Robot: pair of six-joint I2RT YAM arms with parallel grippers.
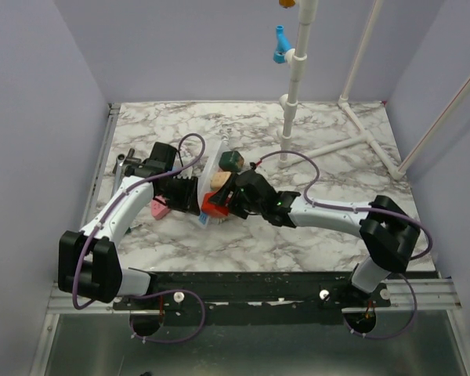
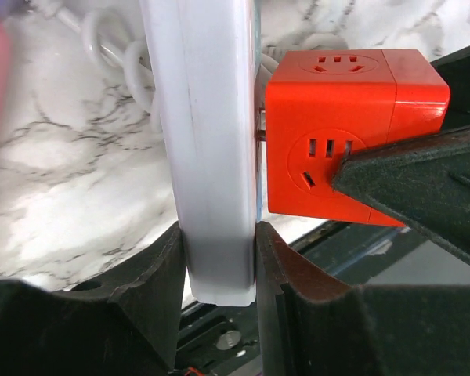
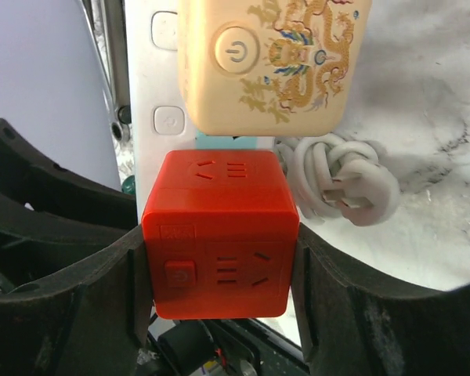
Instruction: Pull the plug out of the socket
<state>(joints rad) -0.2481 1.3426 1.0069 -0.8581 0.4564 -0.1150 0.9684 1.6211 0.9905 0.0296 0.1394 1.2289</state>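
Note:
The socket (image 1: 212,168) is a long white power strip held up on its edge above the marble table. My left gripper (image 2: 217,251) is shut on its near end (image 2: 207,157), one finger on each flat side. The plug is a red cube (image 3: 219,243) at that same end. My right gripper (image 3: 219,266) is around it, with a pad (image 3: 113,298) against each side. In the left wrist view the red cube (image 2: 337,133) stands slightly off the strip, with metal prongs (image 2: 260,125) showing in the narrow gap. In the top view the two grippers meet around the cube (image 1: 216,205).
A cream adapter with a dragon print (image 3: 274,63) sits in the strip beside the cube, and a dark green plug (image 1: 232,160) lies further along. The strip's coiled white cord (image 3: 337,184) lies beside it. A pink object (image 1: 160,207) is on the left. White pipes (image 1: 298,78) stand behind.

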